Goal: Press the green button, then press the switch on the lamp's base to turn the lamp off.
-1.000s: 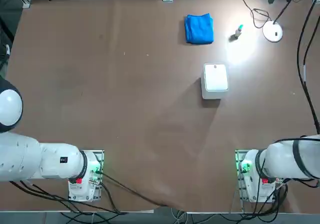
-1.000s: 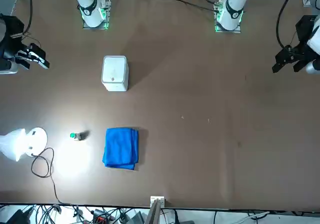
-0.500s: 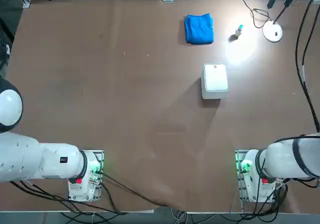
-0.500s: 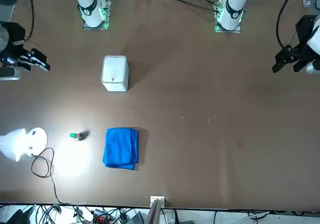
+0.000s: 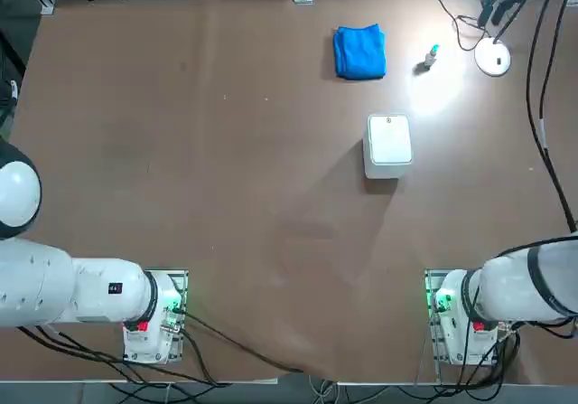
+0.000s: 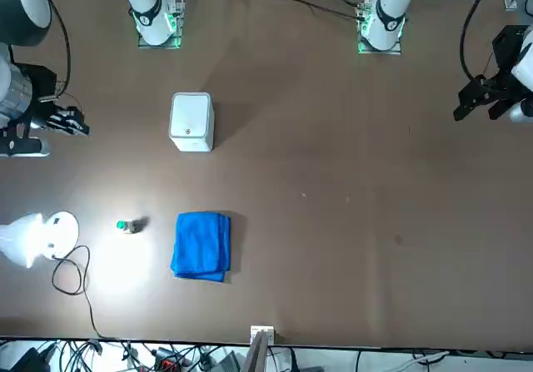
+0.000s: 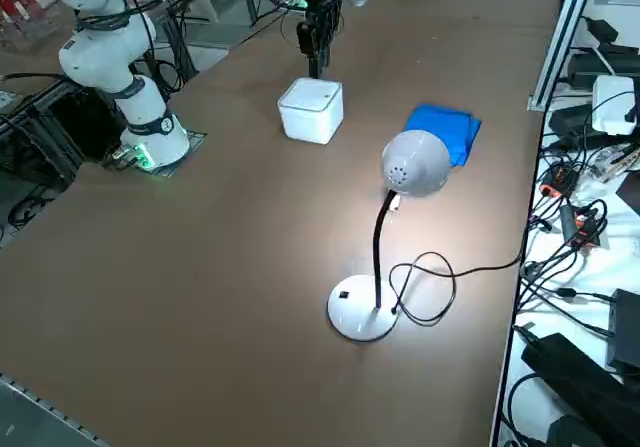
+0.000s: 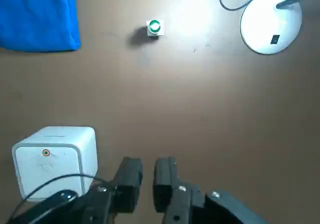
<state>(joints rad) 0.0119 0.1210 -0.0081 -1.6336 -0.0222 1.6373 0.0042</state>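
The green button (image 8: 154, 27) (image 5: 432, 55) (image 6: 123, 225) stands upright in the lit patch between the blue cloth and the lamp. The lamp (image 7: 415, 162) is lit, and its glow shows on the table. The lamp's base (image 8: 270, 28) (image 5: 493, 59) (image 6: 60, 226) (image 7: 360, 312) carries the switch (image 8: 274, 39) (image 7: 343, 293), a small dark mark. My right gripper (image 8: 148, 176) (image 6: 77, 125) (image 7: 318, 57) hangs high above the table beside the white box, well short of the button. Its fingers are shut and hold nothing.
A white rounded box (image 5: 389, 145) (image 6: 191, 121) (image 7: 312, 109) (image 8: 55, 156) sits mid-table, just beside the gripper. A folded blue cloth (image 5: 360, 51) (image 6: 201, 245) (image 8: 37, 13) lies near the far edge. The lamp's black cord (image 7: 430, 287) loops beside the base.
My right gripper has moved down toward the table, nearer the lamp and button. The lamp stays lit and nothing on the table has moved.
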